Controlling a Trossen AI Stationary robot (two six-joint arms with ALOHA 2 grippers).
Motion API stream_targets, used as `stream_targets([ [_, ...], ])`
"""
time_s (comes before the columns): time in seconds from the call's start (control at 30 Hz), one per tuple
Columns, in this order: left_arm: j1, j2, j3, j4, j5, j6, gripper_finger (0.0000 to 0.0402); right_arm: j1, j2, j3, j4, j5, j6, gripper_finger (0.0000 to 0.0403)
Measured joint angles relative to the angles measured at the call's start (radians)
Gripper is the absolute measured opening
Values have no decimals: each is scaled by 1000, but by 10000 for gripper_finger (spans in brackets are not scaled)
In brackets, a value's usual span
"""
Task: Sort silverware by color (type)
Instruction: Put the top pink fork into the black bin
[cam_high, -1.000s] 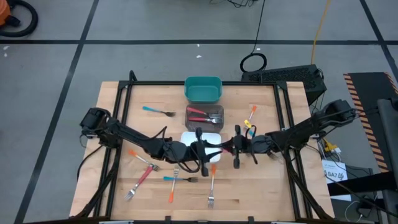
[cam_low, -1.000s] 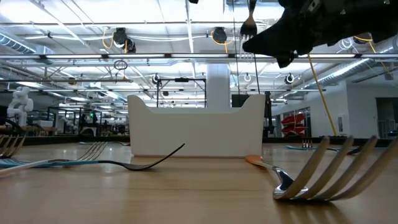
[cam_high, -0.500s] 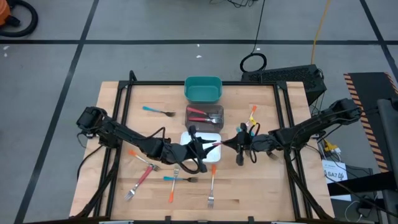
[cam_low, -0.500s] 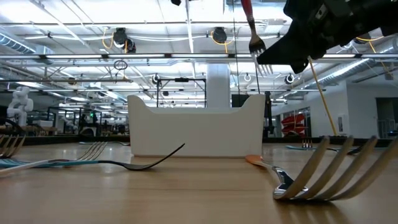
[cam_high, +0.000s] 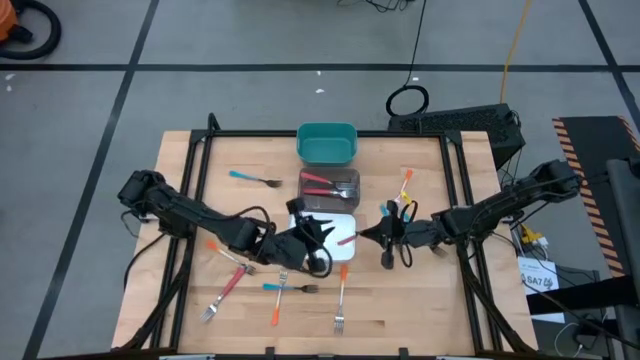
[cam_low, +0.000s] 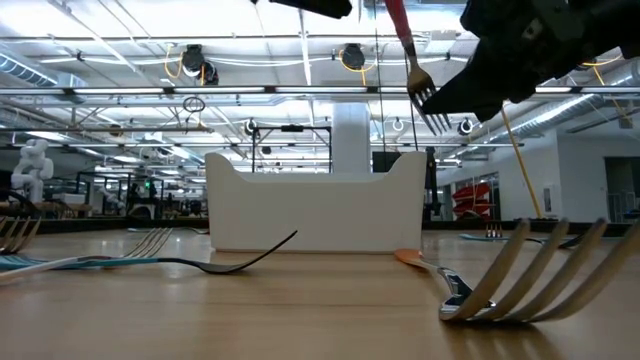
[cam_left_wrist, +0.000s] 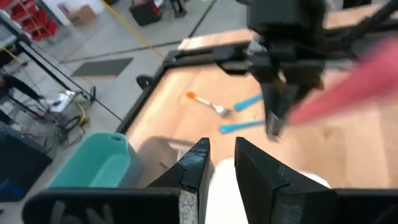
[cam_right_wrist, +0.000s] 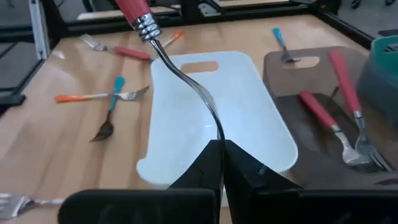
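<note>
The right gripper (cam_right_wrist: 221, 152) is clenched on the metal head of a red-handled fork (cam_right_wrist: 163, 43), holding it in the air over the white bin (cam_right_wrist: 186, 118) near the table's middle. The left gripper (cam_high: 312, 232), slightly parted and holding nothing, hovers just beside the bin's opposite edge.

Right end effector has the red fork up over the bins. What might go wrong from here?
1. The right end effector seems to pinch the red fork only by its metal head above the white bin; a slip would likely drop it there, not in the dark bin holding two red forks.
2. The left end effector sits near the handle; swinging may clip it.
</note>
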Motion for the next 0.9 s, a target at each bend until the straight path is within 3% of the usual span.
stream_targets([
  [0.2,-23,1,28,-91,2,-42,75,-2,0,0,-3,7,7,0],
  [0.43,-72,2,46,-90,9,12,80,-10,0,0,-18,11,11,0],
  [0.73,-67,3,46,-33,-66,71,190,-21,0,0,-45,10,30,0],
  [0.9,-39,3,46,55,-20,142,235,-21,0,1,-45,10,30,0],
])
